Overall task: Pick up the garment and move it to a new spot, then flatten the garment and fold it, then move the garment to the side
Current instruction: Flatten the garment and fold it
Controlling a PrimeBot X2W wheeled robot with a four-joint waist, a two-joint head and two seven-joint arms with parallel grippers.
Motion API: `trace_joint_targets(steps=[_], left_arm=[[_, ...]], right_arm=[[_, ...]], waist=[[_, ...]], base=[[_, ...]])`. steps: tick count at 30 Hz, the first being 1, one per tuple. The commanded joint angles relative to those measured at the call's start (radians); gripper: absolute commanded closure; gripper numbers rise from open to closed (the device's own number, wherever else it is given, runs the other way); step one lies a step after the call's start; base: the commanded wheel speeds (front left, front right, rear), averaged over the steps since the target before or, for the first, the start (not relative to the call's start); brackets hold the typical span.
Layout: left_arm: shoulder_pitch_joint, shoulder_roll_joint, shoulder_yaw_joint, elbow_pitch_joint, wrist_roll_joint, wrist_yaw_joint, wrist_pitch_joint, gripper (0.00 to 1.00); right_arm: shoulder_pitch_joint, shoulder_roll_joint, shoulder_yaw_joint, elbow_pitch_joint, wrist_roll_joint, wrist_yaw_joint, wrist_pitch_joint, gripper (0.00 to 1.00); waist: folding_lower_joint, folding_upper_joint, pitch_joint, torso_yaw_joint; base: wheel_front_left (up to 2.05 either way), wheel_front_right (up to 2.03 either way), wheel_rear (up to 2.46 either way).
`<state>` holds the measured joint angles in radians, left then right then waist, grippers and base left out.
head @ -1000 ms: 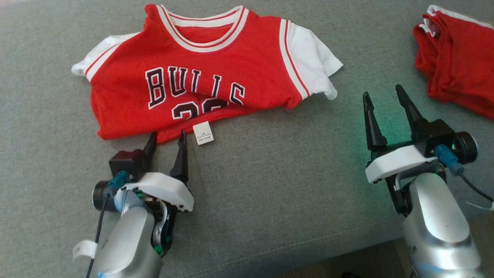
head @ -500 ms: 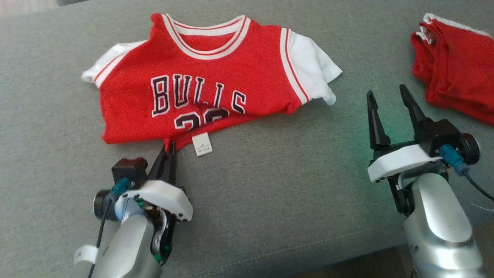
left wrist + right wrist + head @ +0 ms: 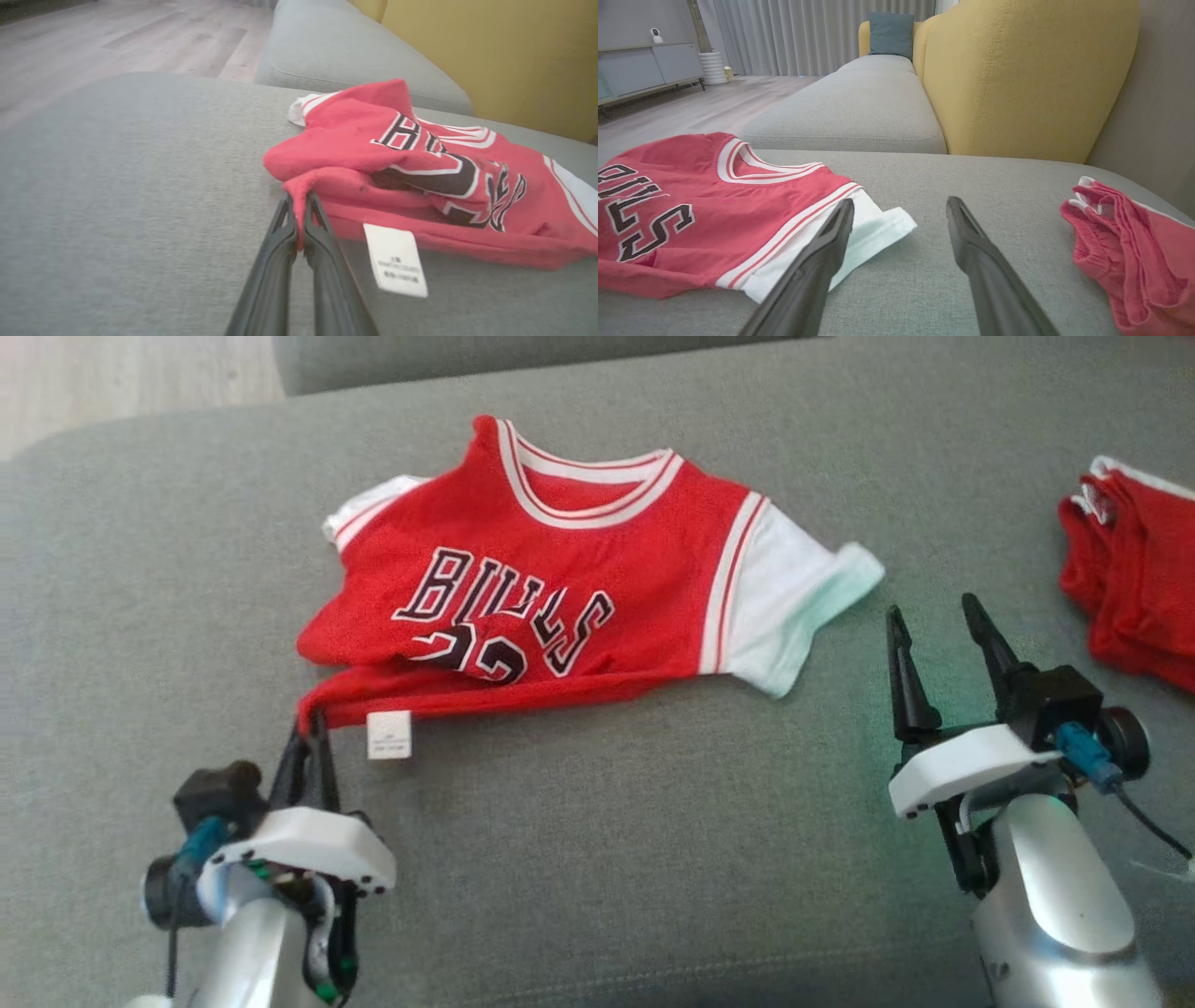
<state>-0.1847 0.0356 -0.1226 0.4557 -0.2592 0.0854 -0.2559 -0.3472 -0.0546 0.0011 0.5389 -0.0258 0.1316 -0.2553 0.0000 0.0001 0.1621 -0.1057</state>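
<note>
The garment (image 3: 569,607) is a red BULLS jersey with white sleeves, lying rumpled on a grey sofa seat (image 3: 653,859). My left gripper (image 3: 316,726) is shut on the hem's lower left corner, and the hem is pulled out toward me. In the left wrist view the pinched red fabric (image 3: 299,186) sits between my left gripper (image 3: 299,210) tips, with a white care label (image 3: 396,259) hanging beside them. My right gripper (image 3: 936,616) stands open over bare cushion, right of the white sleeve (image 3: 794,607). The right wrist view shows the right gripper (image 3: 901,207) open near the sleeve (image 3: 878,228).
A second red garment (image 3: 1130,588) lies bunched at the seat's right side, also in the right wrist view as the red bundle (image 3: 1129,252). A yellow backrest (image 3: 1027,74) rises behind. Wooden floor (image 3: 93,42) lies past the seat's far left edge.
My left gripper went from open to shut on the jersey's hem and has pulled it back toward the left, stretching the lower edge. The head camera has shifted. The right gripper stayed open.
</note>
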Motion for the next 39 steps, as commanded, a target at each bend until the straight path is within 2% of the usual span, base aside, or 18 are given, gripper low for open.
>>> trace_joint_targets(steps=[1, 7, 8, 9, 10, 11, 23, 39], left_arm=[[-0.014, 0.015, 0.058, -0.026, 0.016, 0.008, -0.006, 1.00], [0.008, 0.015, 0.142, -0.006, 0.038, 0.022, -0.006, 1.00], [0.013, 0.015, 0.151, -0.006, 0.039, 0.025, -0.006, 0.93], [0.019, 0.015, 0.161, -0.004, 0.037, 0.029, -0.006, 0.70], [0.023, 0.015, 0.168, -0.006, 0.034, 0.033, -0.006, 0.24], [0.027, 0.015, 0.171, -0.006, 0.033, 0.032, -0.006, 0.00], [0.089, 0.015, 0.127, -0.042, 0.028, 0.043, -0.006, 0.00], [0.097, 0.015, 0.076, -0.060, 0.039, 0.052, -0.006, 0.00]], right_arm=[[-0.003, 0.004, 0.030, -0.019, 0.010, -0.001, -0.006, 0.00], [0.012, 0.004, 0.046, -0.018, 0.041, -0.001, -0.006, 0.00], [0.015, 0.004, 0.047, -0.020, 0.048, -0.001, -0.006, 0.00], [0.018, 0.004, 0.049, -0.022, 0.053, -0.001, -0.006, 0.00], [0.022, 0.004, 0.052, -0.023, 0.057, -0.001, -0.006, 0.00], [0.025, 0.004, 0.054, -0.024, 0.062, -0.001, -0.006, 0.00], [0.077, 0.004, 0.072, -0.044, 0.111, -0.001, -0.006, 0.00], [0.084, 0.004, 0.092, -0.047, 0.118, -0.001, -0.006, 0.00]], waist=[[0.0000, -0.0001, -0.022, 0.012], [0.0000, -0.0001, -0.050, 0.004], [0.0000, -0.0001, -0.054, 0.002], [0.0000, -0.0001, -0.058, 0.001], [0.0000, -0.0001, -0.061, 0.000], [0.0000, -0.0001, -0.065, 0.000], [0.0000, -0.0001, -0.109, 0.002], [0.0000, -0.0001, -0.104, 0.018]], base=[[0.00, 0.00, 0.00], [0.00, 0.00, 0.00], [0.00, 0.00, 0.00], [0.00, 0.00, 0.00], [0.00, 0.00, 0.00], [0.00, 0.00, 0.00], [0.00, 0.00, 0.00], [0.00, 0.00, 0.00]])
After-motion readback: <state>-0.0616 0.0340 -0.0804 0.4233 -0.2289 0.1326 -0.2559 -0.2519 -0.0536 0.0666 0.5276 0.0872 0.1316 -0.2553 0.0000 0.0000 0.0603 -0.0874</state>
